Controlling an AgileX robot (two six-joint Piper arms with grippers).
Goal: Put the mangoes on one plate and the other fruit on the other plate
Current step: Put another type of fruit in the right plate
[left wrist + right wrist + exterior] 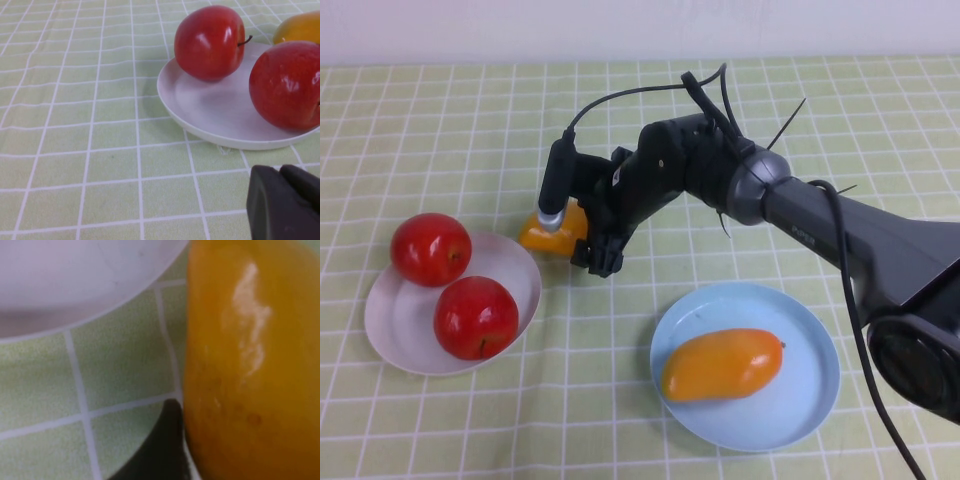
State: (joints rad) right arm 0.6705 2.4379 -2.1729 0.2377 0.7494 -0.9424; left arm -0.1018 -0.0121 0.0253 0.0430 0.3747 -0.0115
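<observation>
One mango (pixel 722 364) lies on the light blue plate (pixel 805 405) at the front right. The other mango (pixel 538 236) sits just beyond the white plate's (pixel 395 325) far right rim, and my right gripper (pixel 570 240) is open around it. In the right wrist view this mango (pixel 250 365) fills the right side of the picture, with one dark finger (pixel 160 450) at its side. Both red apples (pixel 430 248) (pixel 475 317) rest on the white plate. My left gripper (pixel 285 200) is shut and empty, low over the cloth near the white plate (pixel 215 115); the high view does not show it.
A green checked cloth (pixel 440 110) covers the whole table. My right arm (pixel 800 215) stretches from the right edge across the middle, above the blue plate's far side, with its cables (pixel 700 95) looping over it.
</observation>
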